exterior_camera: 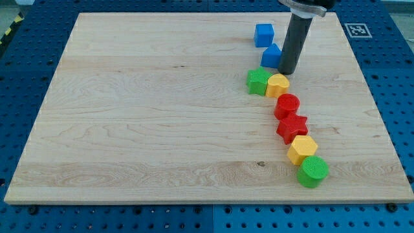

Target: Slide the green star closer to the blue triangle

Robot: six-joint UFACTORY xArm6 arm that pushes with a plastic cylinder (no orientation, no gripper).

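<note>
The green star [258, 81] lies on the wooden board right of centre, touching a yellow heart [278, 85] on its right. The blue triangle [271, 55] sits just above and to the right of the star, a small gap apart. My rod stands upright with my tip [288, 72] right of the blue triangle's lower edge and just above the yellow heart, up and to the right of the green star.
A blue cube [263, 35] lies above the triangle. Below the heart a chain runs down to the right: a red cylinder [287, 105], a red star [292, 127], a yellow hexagon [302, 149], a green cylinder [314, 171]. The board's right edge [374, 97] is near.
</note>
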